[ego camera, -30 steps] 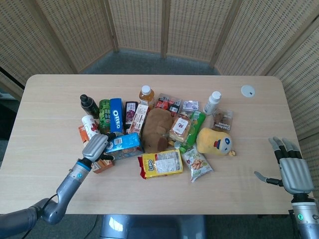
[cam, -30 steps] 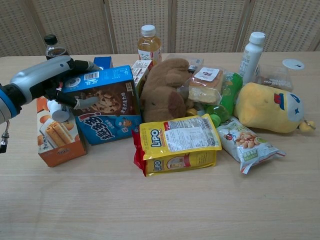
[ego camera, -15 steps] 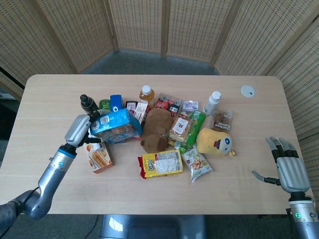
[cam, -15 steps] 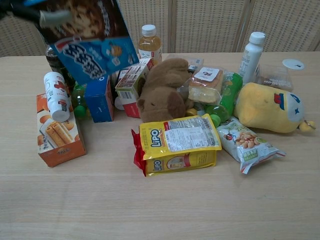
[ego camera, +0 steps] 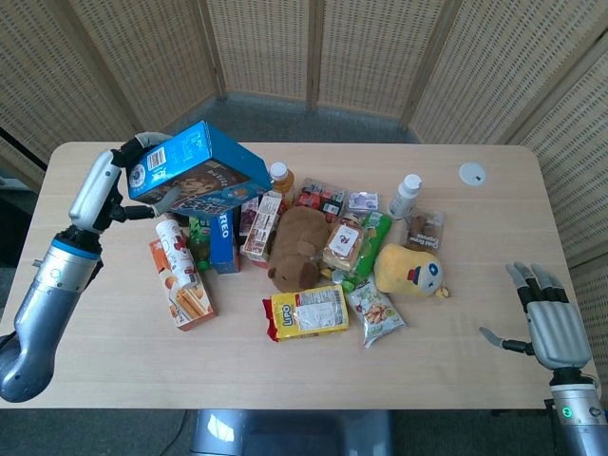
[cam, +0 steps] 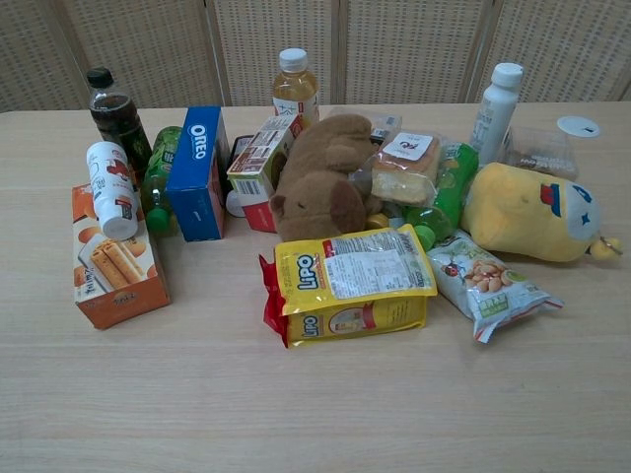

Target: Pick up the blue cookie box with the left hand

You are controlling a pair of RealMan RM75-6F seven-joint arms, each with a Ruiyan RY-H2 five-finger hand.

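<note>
In the head view my left hand [ego camera: 106, 185] grips the blue cookie box [ego camera: 199, 172] by its left end and holds it high above the left part of the pile, tilted down to the right. The box shows a barcode label on top and a cookie picture on its side. Neither the box nor that hand shows in the chest view. My right hand [ego camera: 549, 325] hangs open off the table's front right corner, holding nothing.
Under the raised box stand a blue Oreo box [cam: 194, 170], a dark bottle [cam: 113, 110], a white tube [cam: 110, 188] and an orange biscuit box [cam: 110, 263]. A brown plush [cam: 320, 180], a yellow Lipo pack [cam: 350, 281], a yellow plush [cam: 528, 214] and bottles crowd the middle.
My left hand has lifted the blue cookie box from the table by the pile up and to the left, out of the chest view. The right hand has barely moved.
</note>
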